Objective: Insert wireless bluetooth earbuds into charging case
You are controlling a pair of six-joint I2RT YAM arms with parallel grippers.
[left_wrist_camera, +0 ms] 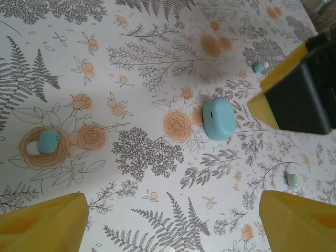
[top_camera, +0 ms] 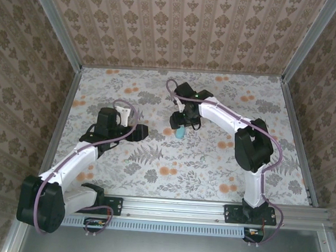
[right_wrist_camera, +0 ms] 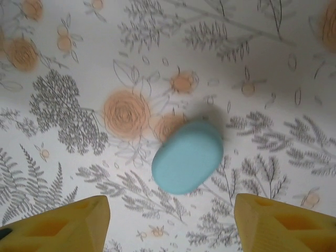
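Right wrist view: are we seeing the charging case [right_wrist_camera: 187, 156] lying on the flowered bench [right_wrist_camera: 63, 47], just ahead of our right gripper [right_wrist_camera: 170, 223], which is gaping empty?

— We are. Its long axis is slanting across our gap, so we are expecting a wrist turn. Our left gripper [left_wrist_camera: 170, 223], also spread empty, is hanging farther off, nearer one earbud [left_wrist_camera: 46, 142]. Patterned walls [top_camera: 180, 29] are standing well clear.

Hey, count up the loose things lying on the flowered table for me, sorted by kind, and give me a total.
Case: 1
Teal earbuds: 2
Pale mint bud, too small to tell what it is: 1
Total: 4
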